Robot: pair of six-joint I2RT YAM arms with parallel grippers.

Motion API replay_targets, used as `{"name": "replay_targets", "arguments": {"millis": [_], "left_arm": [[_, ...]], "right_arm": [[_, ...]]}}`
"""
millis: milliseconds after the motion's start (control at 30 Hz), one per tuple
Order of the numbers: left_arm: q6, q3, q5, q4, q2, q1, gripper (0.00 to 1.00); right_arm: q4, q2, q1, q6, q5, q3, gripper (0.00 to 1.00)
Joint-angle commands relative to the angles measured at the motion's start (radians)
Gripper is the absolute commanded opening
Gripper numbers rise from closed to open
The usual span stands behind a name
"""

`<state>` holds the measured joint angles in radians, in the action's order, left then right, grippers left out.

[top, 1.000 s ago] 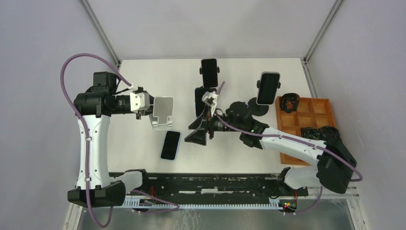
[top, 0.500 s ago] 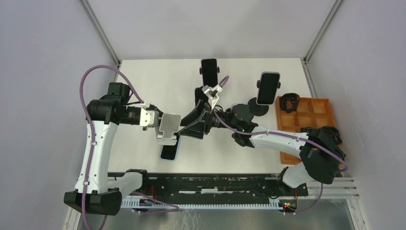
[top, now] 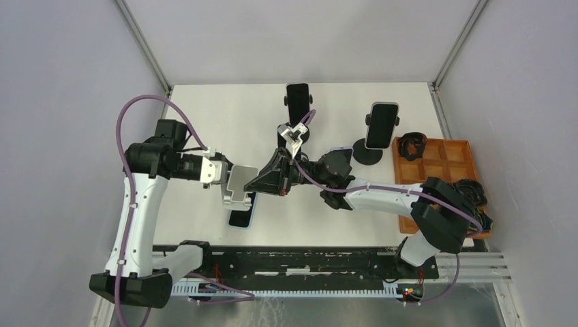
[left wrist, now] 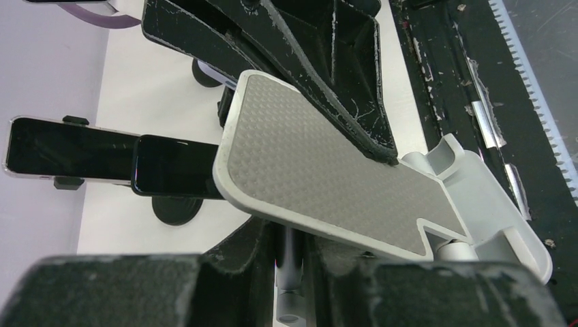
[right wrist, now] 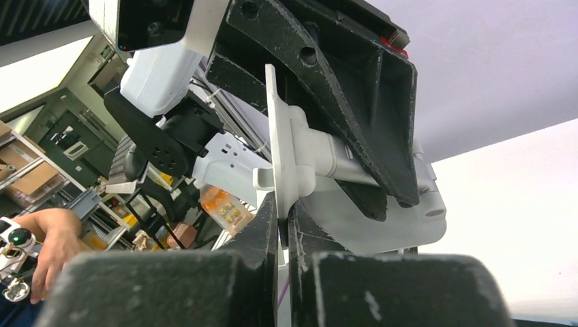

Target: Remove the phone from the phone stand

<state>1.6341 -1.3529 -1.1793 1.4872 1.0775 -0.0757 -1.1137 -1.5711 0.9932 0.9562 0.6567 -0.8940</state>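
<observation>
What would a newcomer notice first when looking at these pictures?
Both arms meet left of the table's centre, the left end effector and right end effector gripping one empty silver phone stand. A dark phone lies flat on the table, partly beneath it. Two more phones sit mounted on black stands at the far side.

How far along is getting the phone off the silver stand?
Done: the silver phone stand is bare, and a black phone lies flat on the white table. In hand: the left gripper and right gripper both clamp the stand. Left: setting it down. A black rear stand holds another phone.
</observation>
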Motion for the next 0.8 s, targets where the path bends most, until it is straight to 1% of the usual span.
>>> {"name": "replay_targets", "arguments": {"millis": [0, 100, 167, 267, 333, 400, 467, 567, 667, 767], "left_arm": [[0.037, -0.007, 0.022, -0.022, -0.001, 0.002, 0.25], [0.025, 0.005, 0.048, -0.022, -0.005, 0.001, 0.40], [0.026, 0.024, 0.075, -0.022, -0.015, 0.002, 0.43], [0.017, 0.050, 0.113, -0.022, -0.033, 0.002, 0.46], [-0.002, 0.052, 0.127, -0.022, -0.038, 0.001, 0.53], [-0.026, 0.043, 0.140, -0.022, -0.039, 0.002, 0.55], [-0.067, 0.027, 0.145, -0.022, -0.033, 0.002, 0.55], [-0.192, -0.017, 0.140, -0.022, -0.006, 0.002, 0.56], [-0.294, -0.055, 0.134, -0.022, 0.020, 0.001, 0.55], [-0.340, -0.059, 0.118, -0.022, 0.021, 0.002, 0.51]], "right_arm": [[-0.082, 0.016, 0.015, -0.005, 0.052, -0.042, 0.00], [-0.016, 0.059, -0.021, -0.068, 0.064, -0.013, 0.00], [0.041, 0.096, -0.061, -0.130, 0.072, 0.016, 0.00], [0.206, 0.139, -0.113, -0.270, 0.098, 0.011, 0.00], [0.307, 0.156, -0.119, -0.375, 0.107, -0.014, 0.00], [0.410, 0.157, -0.120, -0.477, 0.107, -0.052, 0.00], [0.479, 0.152, -0.119, -0.545, 0.098, -0.081, 0.00], [0.578, 0.142, -0.116, -0.629, 0.070, -0.128, 0.00], [0.583, 0.143, -0.109, -0.658, 0.060, -0.145, 0.00], [0.578, 0.134, -0.097, -0.678, 0.045, -0.154, 0.00]]}}
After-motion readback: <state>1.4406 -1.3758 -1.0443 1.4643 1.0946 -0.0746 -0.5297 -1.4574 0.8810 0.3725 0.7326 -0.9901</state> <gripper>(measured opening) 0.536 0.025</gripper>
